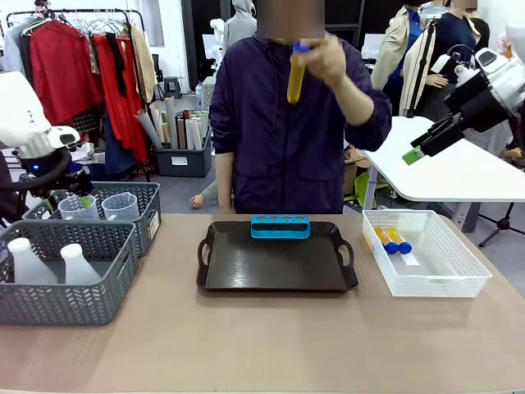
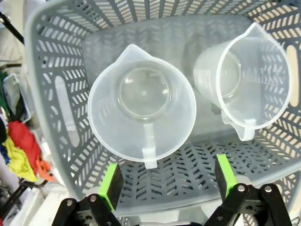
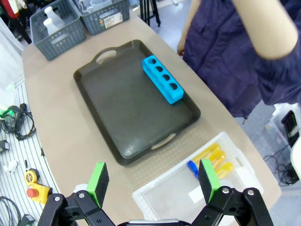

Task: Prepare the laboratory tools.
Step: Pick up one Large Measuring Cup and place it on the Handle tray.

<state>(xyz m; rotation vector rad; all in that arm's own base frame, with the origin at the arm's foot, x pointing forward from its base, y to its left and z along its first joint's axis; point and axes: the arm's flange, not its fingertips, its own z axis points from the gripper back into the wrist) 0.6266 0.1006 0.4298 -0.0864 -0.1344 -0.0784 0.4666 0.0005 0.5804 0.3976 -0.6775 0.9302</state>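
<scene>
Left wrist view: two clear beakers (image 2: 142, 110) (image 2: 249, 75) upright in grey mesh basket (image 2: 61, 56)

White arms (image 1: 25, 115), black claws (image 2: 167, 181), green pads (image 2: 111, 181).

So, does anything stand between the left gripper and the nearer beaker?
Nothing visible does. The open left gripper hangs over the grey basket, with the nearer beaker upright straight ahead; the second beaker stands beside it.
</scene>
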